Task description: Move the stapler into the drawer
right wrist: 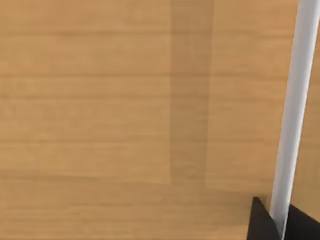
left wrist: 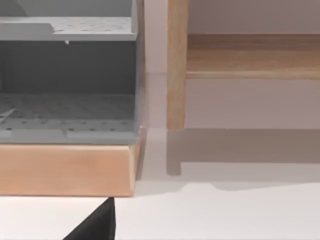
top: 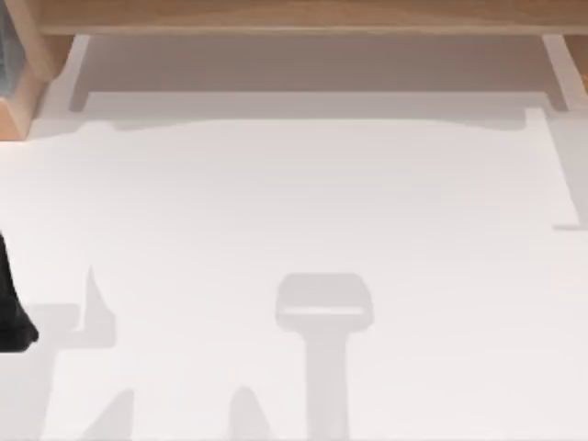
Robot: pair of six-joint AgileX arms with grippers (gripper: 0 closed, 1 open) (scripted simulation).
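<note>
- Stapler: its place cannot be told.
- Right gripper (right wrist: 279, 222) clamps a white bar (right wrist: 299, 100) fronting a wooden panel (right wrist: 100, 110).
- Left gripper (top: 13, 317) sits parked at the table's (top: 367, 202) 9 o'clock edge; grip cannot be told.

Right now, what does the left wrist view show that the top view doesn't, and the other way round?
Left wrist view alone: the two perforated levels of a grey rack, seen from the front, and a dark tip of the left gripper.
Top view alone: the wide stretch of table with a grey shadow on it, and the left arm at the table's left edge.
Both: the white table, the wooden base under the rack, and the wooden frame at the far side.
</note>
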